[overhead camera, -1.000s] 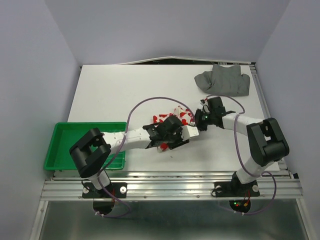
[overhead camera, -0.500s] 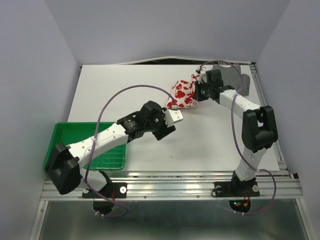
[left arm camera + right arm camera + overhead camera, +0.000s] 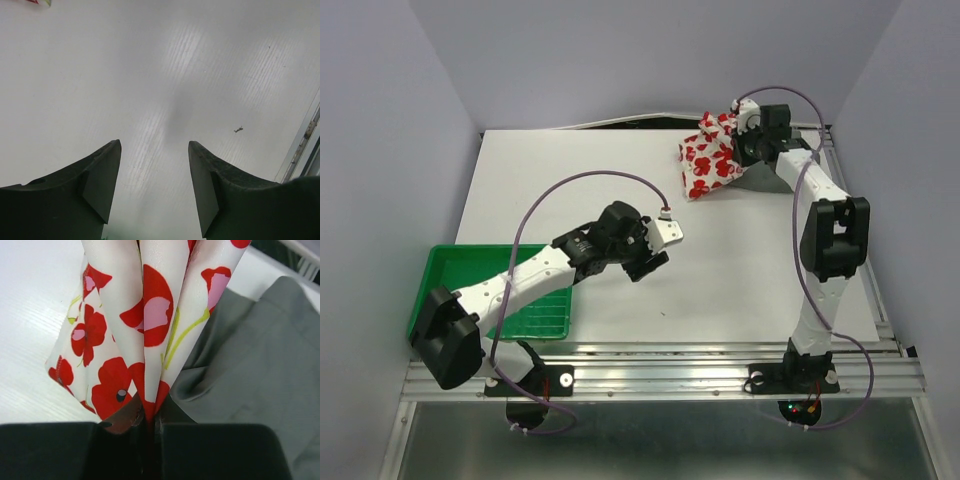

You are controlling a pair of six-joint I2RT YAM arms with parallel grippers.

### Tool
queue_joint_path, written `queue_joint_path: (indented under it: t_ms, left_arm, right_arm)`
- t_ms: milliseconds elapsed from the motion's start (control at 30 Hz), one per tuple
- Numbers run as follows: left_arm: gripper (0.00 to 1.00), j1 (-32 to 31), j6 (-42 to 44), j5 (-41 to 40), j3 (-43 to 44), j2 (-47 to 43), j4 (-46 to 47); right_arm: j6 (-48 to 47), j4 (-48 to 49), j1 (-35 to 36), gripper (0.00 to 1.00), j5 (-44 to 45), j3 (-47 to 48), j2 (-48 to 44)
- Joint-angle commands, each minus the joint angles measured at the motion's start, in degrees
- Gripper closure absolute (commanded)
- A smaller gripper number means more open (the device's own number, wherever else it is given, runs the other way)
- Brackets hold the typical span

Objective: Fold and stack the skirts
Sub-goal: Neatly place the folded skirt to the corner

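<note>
Two skirts, both at the far right corner of the surface (image 3: 570,170): the right gripper (image 3: 150,426) is clamped on a bunched fold of the white red-print skirt (image 3: 708,160). That skirt hangs from it at the left edge of the dark grey skirt (image 3: 250,355), probably touching it, though from above the arm hides most of the grey cloth. Left gripper (image 3: 155,145) is released, jaws apart and holding nothing, hovering over bare surface near the middle, to the right of the green tray (image 3: 450,275).

Left fingers (image 3: 97,185) apart — right fingers (image 3: 220,452) together
</note>
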Motion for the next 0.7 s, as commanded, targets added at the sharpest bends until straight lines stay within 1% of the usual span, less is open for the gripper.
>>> queue_joint_path:
  t_ms: [0, 167, 367, 567, 667]
  left_arm:
    - [0.32, 0.49, 1.02, 1.25, 0.11, -0.77, 0.66]
    - [0.32, 0.67, 1.37, 1.69, 0.64, -0.16, 0.40]
    - [0.32, 0.84, 1.63, 1.34, 1.17, 0.28, -0.22]
    - [0.32, 0.84, 2.16, 1.77, 2.66, 0.72, -1.54]
    - [0.32, 1.02, 2.25, 1.60, 3.45, 1.42, -1.80]
  right_arm:
    - [-4.49, -0.23, -2.76, 0.99, -1.13, 7.01, 0.15]
    - [-5.55, -1.72, -5.22, 0.99, -1.83, 11.05, 1.12]
    - [-6.87, -2.42, -8.04, 0.99, -3.50, 13.60, 1.29]
    - [-7.22, -6.81, -12.16, 0.99, -7.09, 18.35, 3.13]
    - [-6.43, -7.17, -13.49, 0.99, -8.77, 19.32, 3.49]
